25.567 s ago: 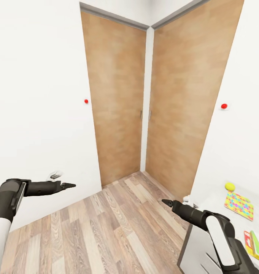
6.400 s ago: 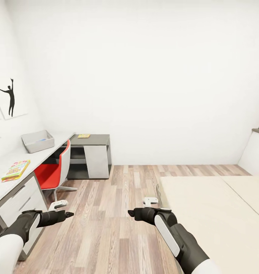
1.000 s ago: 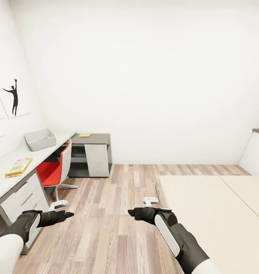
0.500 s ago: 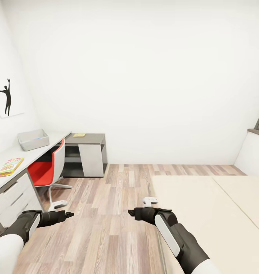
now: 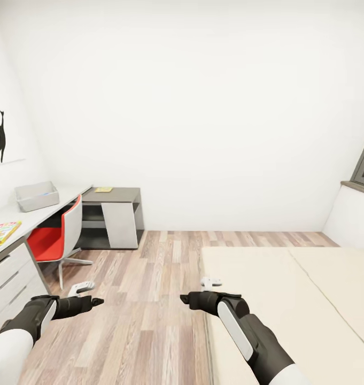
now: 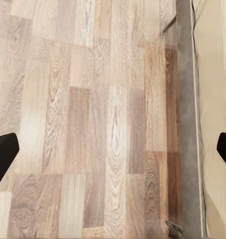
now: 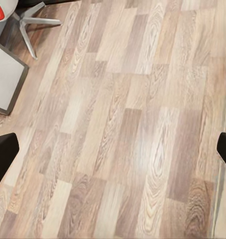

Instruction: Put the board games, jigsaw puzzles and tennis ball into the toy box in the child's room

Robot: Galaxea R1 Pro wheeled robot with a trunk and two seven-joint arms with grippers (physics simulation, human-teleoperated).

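Evidently between pickups: both claws, left claw [image 5: 99, 302] and right claw [image 5: 184, 298], wide and empty; next, reach the bed [image 5: 288, 299] for its games.

A long desk with a pale speckled white-grey top [image 5: 21, 218] is seen along the left wall, joined at its far end to a lower dark-grey cabinet section [image 5: 109, 196]. A shallow light-grey tray-like bin [image 5: 36, 196] is set on the pale top, and a flat box printed in bright colours [image 5: 1, 233] lies nearer, well apart from it. A small flat yellowish item [image 5: 103, 189] lies on the dark section. The low beige mattress [image 5: 288, 299] is shown at the right, on the wood-plank floor [image 5: 144, 299].
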